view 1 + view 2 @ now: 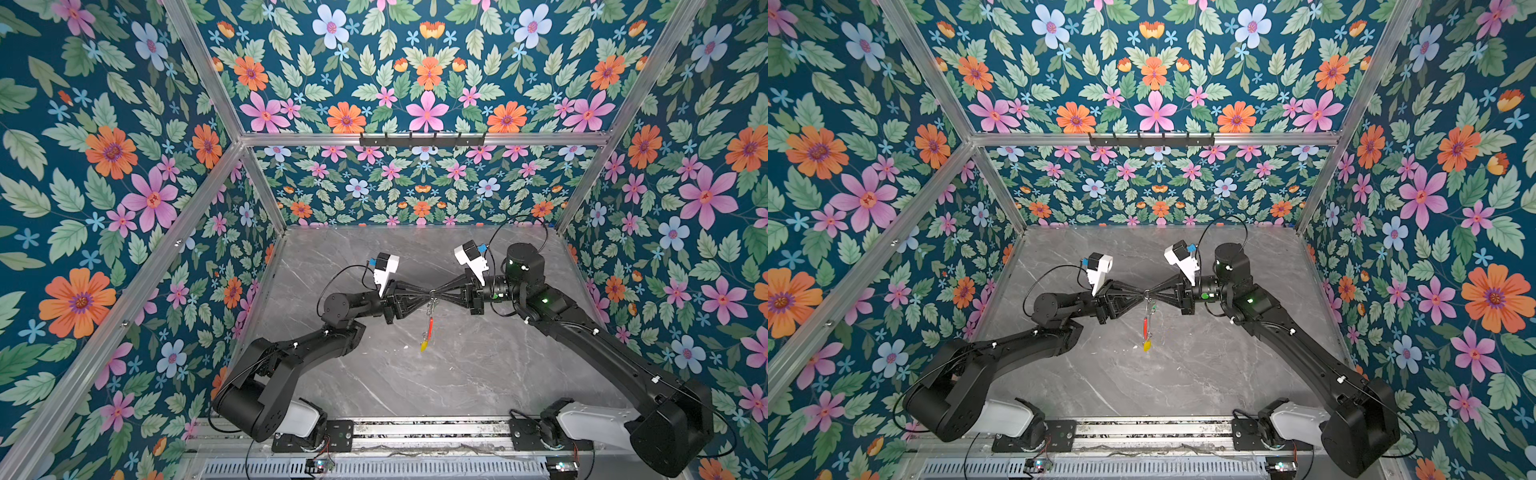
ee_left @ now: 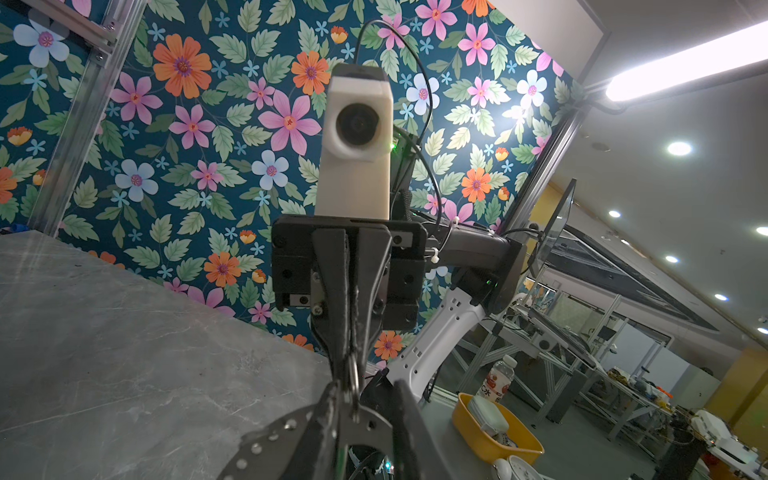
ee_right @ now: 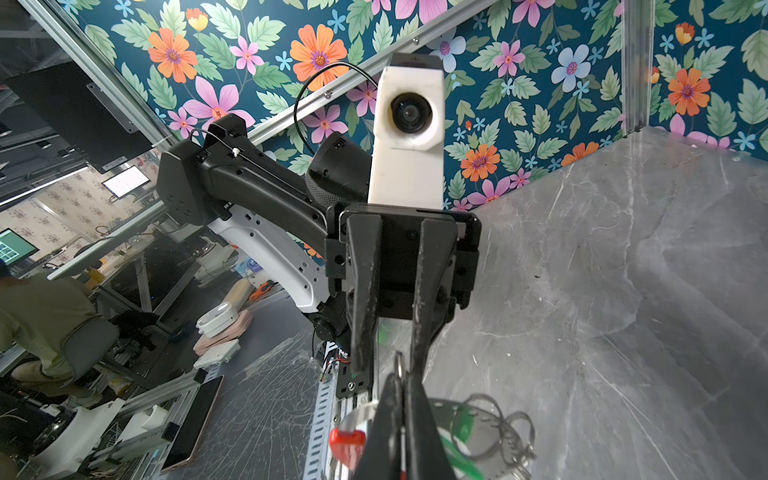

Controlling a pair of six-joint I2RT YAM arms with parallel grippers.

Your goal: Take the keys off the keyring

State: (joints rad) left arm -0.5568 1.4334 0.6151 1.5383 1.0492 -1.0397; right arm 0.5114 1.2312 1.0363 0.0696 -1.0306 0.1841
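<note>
Top views, jaws: in both top views the left jaws and right jaws meet tip to tip above the counter (image 1: 478, 374).
Top views, keyring: the keyring (image 1: 430, 326) hangs straight below the meeting tips, with its red sleeve (image 1: 1145, 326) partway down.
Top views, keys: the yellow key (image 1: 424, 345) is lowest, farthest under the jaws. The green key (image 1: 1153, 308) sits just below the right jaws' tips.
Left wrist, right jaws: pressed together, pinching a small silver ring (image 2: 353, 374) of the keyring at their tips.
Left wrist, left jaws: the fingertips (image 2: 326, 415) stand on either side of that ring and the right tips.
Right wrist, left jaws: a narrow gap, with the fingers (image 3: 363, 316) apart. The ring is between them, and whether they press it cannot be told.
Right wrist, right jaws: closed on the small silver ring (image 3: 399, 365).
Right wrist, keyring: the red sleeve end (image 3: 347, 446), the green key (image 3: 463, 457) and the loose silver rings (image 3: 513, 432) lie beside and behind the right jaws' tips.
</note>
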